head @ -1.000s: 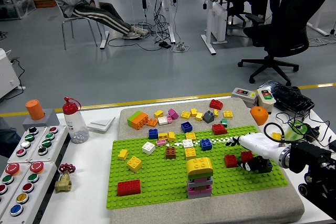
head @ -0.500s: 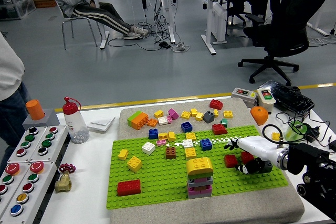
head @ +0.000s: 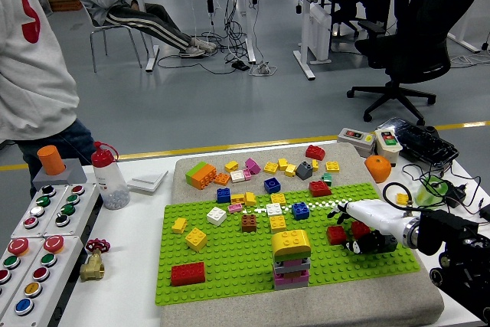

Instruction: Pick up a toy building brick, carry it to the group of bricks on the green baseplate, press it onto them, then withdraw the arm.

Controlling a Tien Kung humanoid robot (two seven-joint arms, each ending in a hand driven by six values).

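On the green baseplate's (head: 230, 269) right side, the right hand (head: 366, 227) is lying low, its fingers (head: 360, 244) curling around a red brick (head: 339, 234). Left of it, the stacked bricks (head: 291, 259) are standing near the baseplate's front edge.

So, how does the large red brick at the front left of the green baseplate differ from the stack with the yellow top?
The large red brick is one low piece of a single colour; the stack stands taller, with a rounded yellow top above grey and pink layers. The brick sits near the front left corner, the stack near the middle front. Both rest on the green baseplate.
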